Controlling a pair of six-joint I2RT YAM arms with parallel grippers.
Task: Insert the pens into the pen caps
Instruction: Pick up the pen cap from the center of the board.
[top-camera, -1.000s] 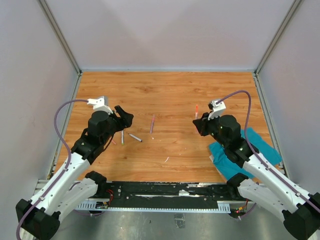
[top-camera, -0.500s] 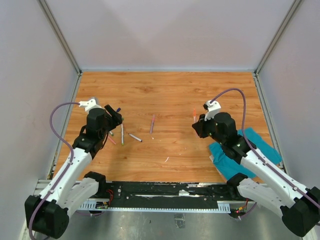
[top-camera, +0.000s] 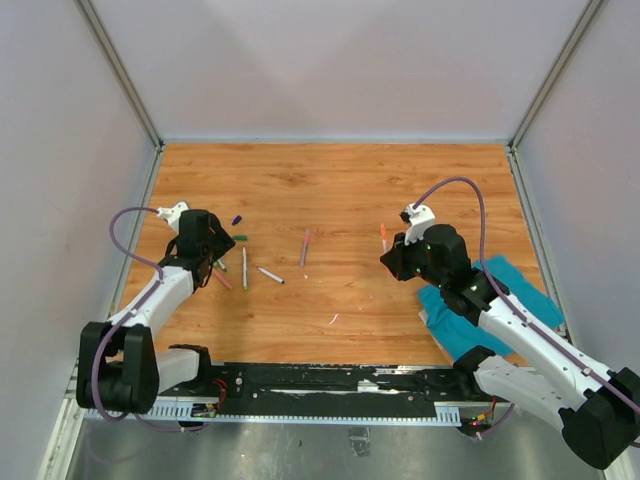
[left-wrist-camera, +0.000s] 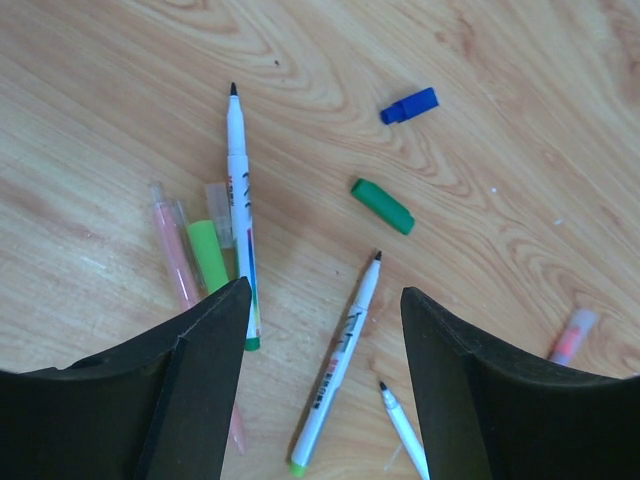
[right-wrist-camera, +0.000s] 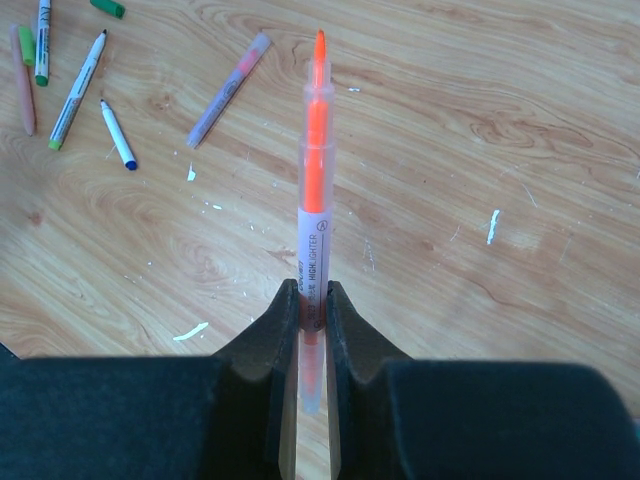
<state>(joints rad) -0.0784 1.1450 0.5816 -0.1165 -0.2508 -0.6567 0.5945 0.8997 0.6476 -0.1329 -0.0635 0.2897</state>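
Left hand (left-wrist-camera: 322, 300) leftward; maybe-scuffed wooden table (top-camera: 340, 190).

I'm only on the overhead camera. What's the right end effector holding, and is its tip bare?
Observer: The right end effector is shut on an orange highlighter pen with a clear plastic barrel. Its orange tip is uncapped and points away from the wrist.
Operator: Any caps near the left arm?
Observer: Yes. Ahead of the open left end effector, a short green plastic cap lies loose on the wooden table.
Operator: Just that one?
Observer: No, a dark blue plastic cap lies farther out, apart from the green one.
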